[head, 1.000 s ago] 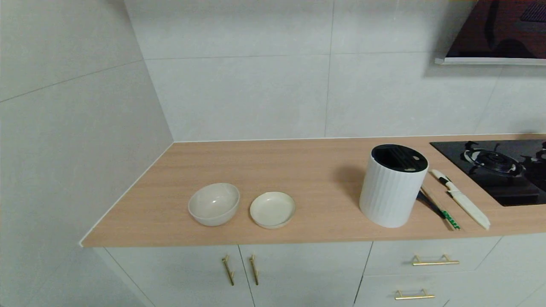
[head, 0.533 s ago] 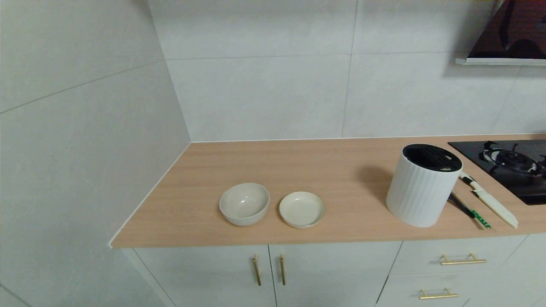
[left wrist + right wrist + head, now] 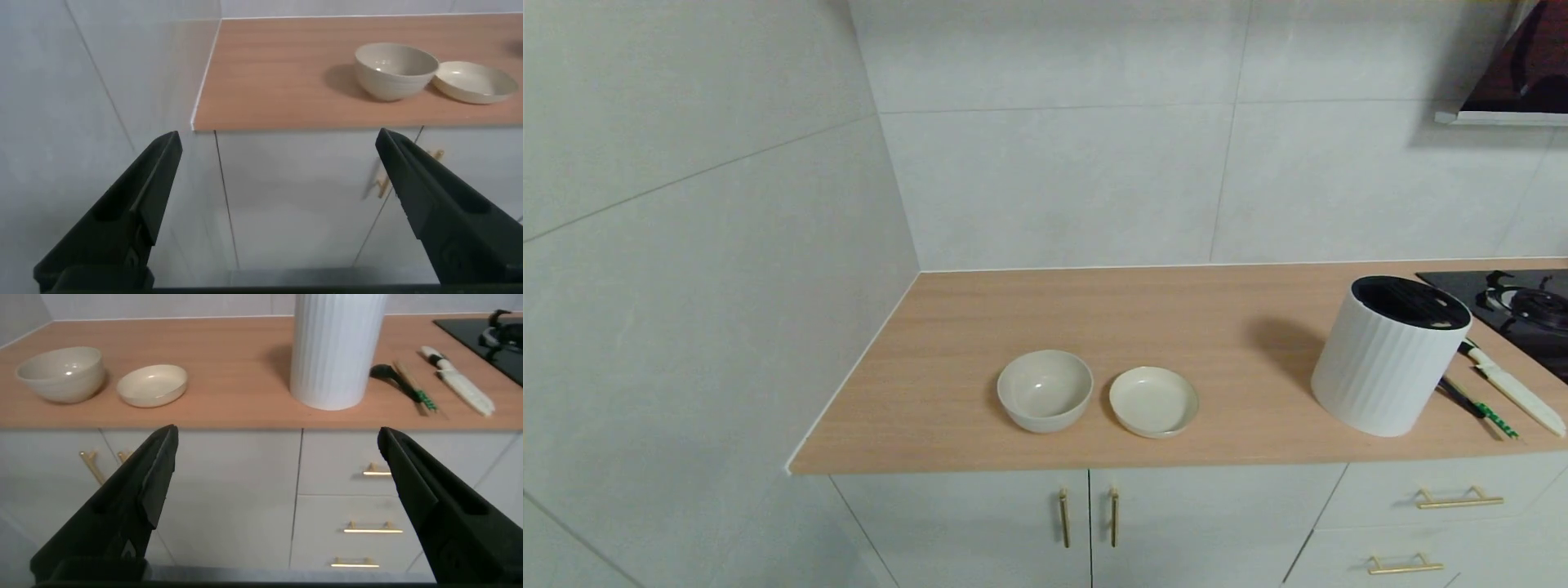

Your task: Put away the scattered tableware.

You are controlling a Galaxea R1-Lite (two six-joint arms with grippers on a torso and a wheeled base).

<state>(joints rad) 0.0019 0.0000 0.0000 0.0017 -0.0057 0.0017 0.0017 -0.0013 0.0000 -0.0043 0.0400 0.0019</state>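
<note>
A cream bowl (image 3: 1045,390) and a shallow cream dish (image 3: 1153,400) sit side by side near the wooden counter's front edge. To their right stands a white ribbed holder (image 3: 1388,355) with a black top. Beside it lie chopsticks (image 3: 1486,407) with green ends and a white knife (image 3: 1515,390). My left gripper (image 3: 278,212) hangs open in front of the cabinets, with the bowl (image 3: 395,69) and dish (image 3: 476,81) ahead. My right gripper (image 3: 278,506) is open too, facing the holder (image 3: 337,347), chopsticks (image 3: 413,386) and knife (image 3: 458,380).
A black gas hob (image 3: 1519,306) is set into the counter at the far right. Tiled walls close off the counter's left end and back. White cabinet doors and drawers with gold handles (image 3: 1086,516) run below the counter (image 3: 1094,327).
The head camera has swung left, so everything sits further right in the picture. Nothing on the counter has moved.
</note>
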